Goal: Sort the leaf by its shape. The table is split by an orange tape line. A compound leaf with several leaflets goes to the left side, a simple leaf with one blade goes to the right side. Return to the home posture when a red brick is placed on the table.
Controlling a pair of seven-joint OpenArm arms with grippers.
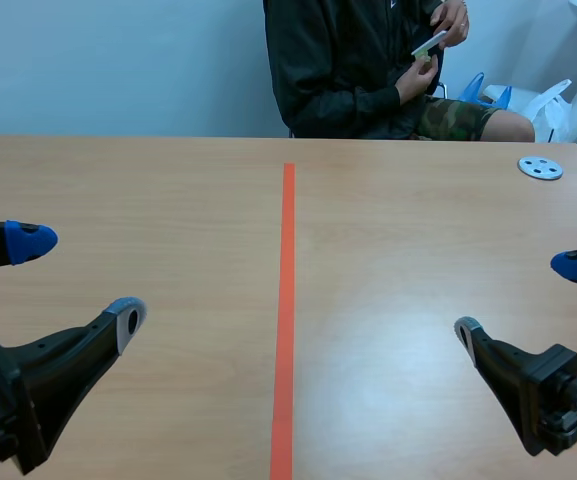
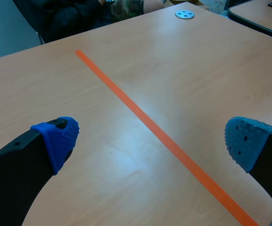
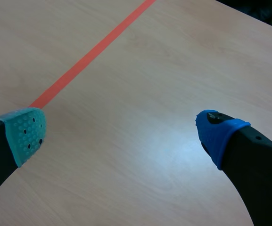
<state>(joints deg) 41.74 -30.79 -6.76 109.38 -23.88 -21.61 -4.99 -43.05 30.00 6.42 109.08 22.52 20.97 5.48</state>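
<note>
Both spread, left tool (image 1: 80, 280) and right tool (image 1: 522, 298) flank the tape line (image 1: 288, 300).

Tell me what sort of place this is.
Probably a robot test lab: a plain wooden table split by an orange tape line, the left arm and right arm low at its near edge, and a person seated across it.

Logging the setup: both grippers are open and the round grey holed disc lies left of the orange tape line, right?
No: the round grey holed disc lies right of the orange tape line, as the scene view shows. The left gripper and right gripper are open.
</note>
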